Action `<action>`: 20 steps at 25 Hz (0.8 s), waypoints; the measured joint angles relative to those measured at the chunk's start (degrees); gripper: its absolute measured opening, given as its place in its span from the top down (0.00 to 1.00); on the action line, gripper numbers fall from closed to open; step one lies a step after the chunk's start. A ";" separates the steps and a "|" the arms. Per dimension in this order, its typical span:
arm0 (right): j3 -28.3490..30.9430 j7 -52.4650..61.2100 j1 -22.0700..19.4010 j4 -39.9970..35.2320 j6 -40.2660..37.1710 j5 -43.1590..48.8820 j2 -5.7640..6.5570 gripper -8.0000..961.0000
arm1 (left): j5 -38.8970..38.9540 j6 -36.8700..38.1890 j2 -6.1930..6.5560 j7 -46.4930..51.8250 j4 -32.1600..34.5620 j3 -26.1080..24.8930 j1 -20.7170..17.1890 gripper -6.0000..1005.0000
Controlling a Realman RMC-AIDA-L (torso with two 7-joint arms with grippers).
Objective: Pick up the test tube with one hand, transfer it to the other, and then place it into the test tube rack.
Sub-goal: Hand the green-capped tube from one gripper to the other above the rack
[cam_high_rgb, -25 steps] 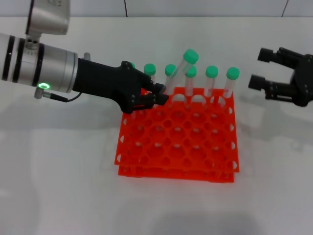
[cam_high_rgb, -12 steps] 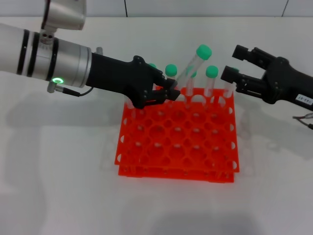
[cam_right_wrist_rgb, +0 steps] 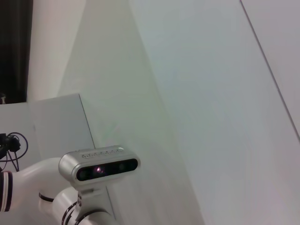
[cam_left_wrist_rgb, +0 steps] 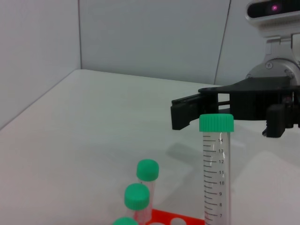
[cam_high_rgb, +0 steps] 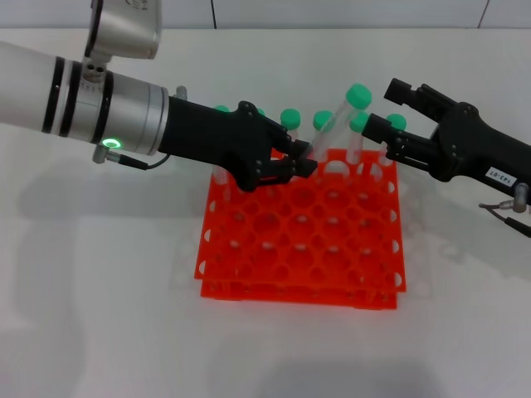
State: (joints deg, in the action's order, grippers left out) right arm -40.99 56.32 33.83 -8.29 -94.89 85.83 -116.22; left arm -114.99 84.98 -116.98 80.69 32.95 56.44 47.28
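My left gripper (cam_high_rgb: 300, 159) is shut on the lower part of the test tube (cam_high_rgb: 333, 128) and holds it tilted above the back of the orange-red test tube rack (cam_high_rgb: 303, 249). The green cap (cam_high_rgb: 358, 94) points at my right gripper (cam_high_rgb: 382, 106). That gripper is open, and its fingertips are just right of the cap and apart from it. In the left wrist view the tube (cam_left_wrist_rgb: 215, 178) stands in front of the right gripper (cam_left_wrist_rgb: 197, 108). The right wrist view shows only wall and my left arm with its wrist camera.
Several other green-capped tubes (cam_high_rgb: 289, 118) stand in the rack's back row, right under both grippers. Some show in the left wrist view (cam_left_wrist_rgb: 147, 169). The rack's front rows of holes (cam_high_rgb: 299, 265) are empty. White table (cam_high_rgb: 99, 315) lies all around.
My left gripper has carried the tube to the right. My right gripper has come in from the right, up to the tube's cap.
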 joint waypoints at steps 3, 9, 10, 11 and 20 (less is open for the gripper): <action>0.02 -1.54 0.45 1.48 0.23 -0.67 0.00 0.11 | 0.00 -0.30 -0.27 -0.05 0.01 0.45 0.00 0.81; -0.06 -5.50 0.89 4.37 0.13 -2.02 0.02 0.11 | 0.00 -0.72 -0.54 0.14 0.01 1.27 0.05 0.81; -0.09 -5.84 0.93 4.56 0.06 -2.13 0.02 0.11 | 0.00 -0.73 -0.54 0.14 0.01 1.28 0.05 0.81; -0.10 -6.03 0.95 4.59 0.02 -2.16 0.03 0.11 | 0.00 -0.75 -0.55 0.15 0.03 1.28 0.05 0.81; -0.12 -7.08 1.06 5.26 -0.31 -2.17 0.04 0.11 | 0.08 -0.91 -0.69 0.34 0.74 1.31 -0.19 0.81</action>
State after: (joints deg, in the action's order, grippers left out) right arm -41.11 49.24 34.89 -3.03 -95.20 83.66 -116.18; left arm -114.91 84.07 -117.67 81.03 33.69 57.75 47.09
